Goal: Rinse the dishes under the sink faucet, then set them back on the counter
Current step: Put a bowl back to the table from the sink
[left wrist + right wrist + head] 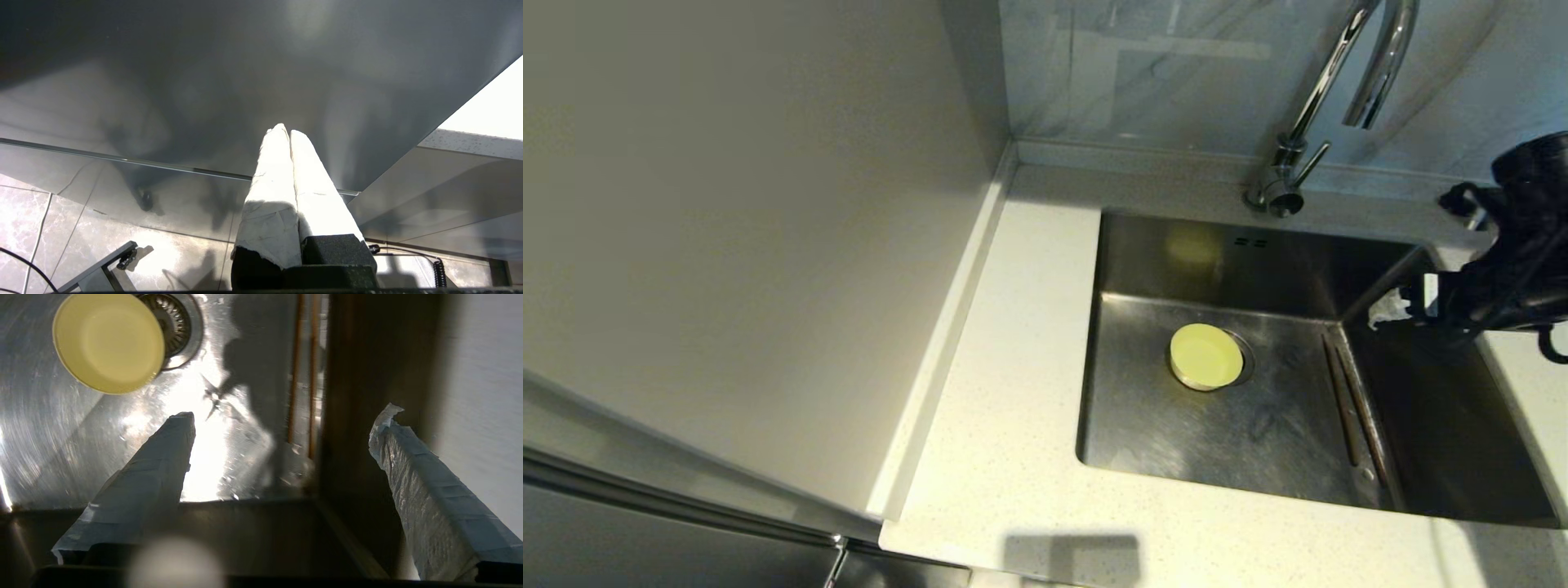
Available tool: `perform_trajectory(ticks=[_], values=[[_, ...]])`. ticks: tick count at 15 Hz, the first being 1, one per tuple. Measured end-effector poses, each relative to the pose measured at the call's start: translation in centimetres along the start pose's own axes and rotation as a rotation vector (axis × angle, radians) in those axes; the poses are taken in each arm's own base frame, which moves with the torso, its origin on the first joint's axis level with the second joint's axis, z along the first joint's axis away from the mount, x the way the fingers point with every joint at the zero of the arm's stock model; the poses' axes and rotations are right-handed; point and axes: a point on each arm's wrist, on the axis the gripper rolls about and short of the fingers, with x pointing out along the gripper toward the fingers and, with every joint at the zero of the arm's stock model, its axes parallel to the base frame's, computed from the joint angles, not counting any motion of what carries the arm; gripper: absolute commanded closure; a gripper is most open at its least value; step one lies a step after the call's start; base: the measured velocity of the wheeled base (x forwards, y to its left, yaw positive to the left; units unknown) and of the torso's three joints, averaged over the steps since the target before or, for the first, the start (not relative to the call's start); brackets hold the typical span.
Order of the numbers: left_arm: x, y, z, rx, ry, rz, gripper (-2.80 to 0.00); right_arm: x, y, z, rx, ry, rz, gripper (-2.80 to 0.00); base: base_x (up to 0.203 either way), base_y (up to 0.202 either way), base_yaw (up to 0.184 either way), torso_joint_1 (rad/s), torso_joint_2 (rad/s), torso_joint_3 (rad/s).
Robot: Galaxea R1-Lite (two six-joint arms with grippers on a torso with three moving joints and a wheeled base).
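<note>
The yellow-green bowl (1205, 356) (108, 343) rests on the floor of the steel sink (1160, 425), partly covering the round strainer drain (171, 322). Both brown chopsticks (1354, 404) (302, 375) lie side by side along the sink floor near its right wall. My right gripper (1392, 306) (282, 414) hovers open and empty over the sink's right rim, above the chopsticks' far ends. The chrome faucet (1339, 82) arches over the back edge. The pink bowl is out of view. My left gripper (286, 130) hangs shut and empty below counter level, facing a dark cabinet front.
Speckled off-white counter (1013, 367) runs along the sink's left and front. A plain beige wall panel (727, 204) fills the left side. A marbled backsplash (1160, 73) stands behind the faucet. Tiled floor (49, 228) shows under the left arm.
</note>
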Motion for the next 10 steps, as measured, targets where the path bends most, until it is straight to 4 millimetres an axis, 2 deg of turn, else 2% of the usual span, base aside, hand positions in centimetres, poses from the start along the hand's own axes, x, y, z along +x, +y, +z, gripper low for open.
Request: perform_trajectory(ticks=[6,10], values=[[0.0,0.0,0.0,0.0,0.0,0.0,0.0,8.7,4.5,-1.1,0.004,0.064,0.043,-2.8,0.0,0.0,0.0,0.0,0.0,0.0],[0.0,0.0,0.0,0.0,0.0,0.0,0.0,12.2,6.5,-1.6,0.024,0.096,0.056,-2.8,0.0,0.0,0.0,0.0,0.0,0.0]])
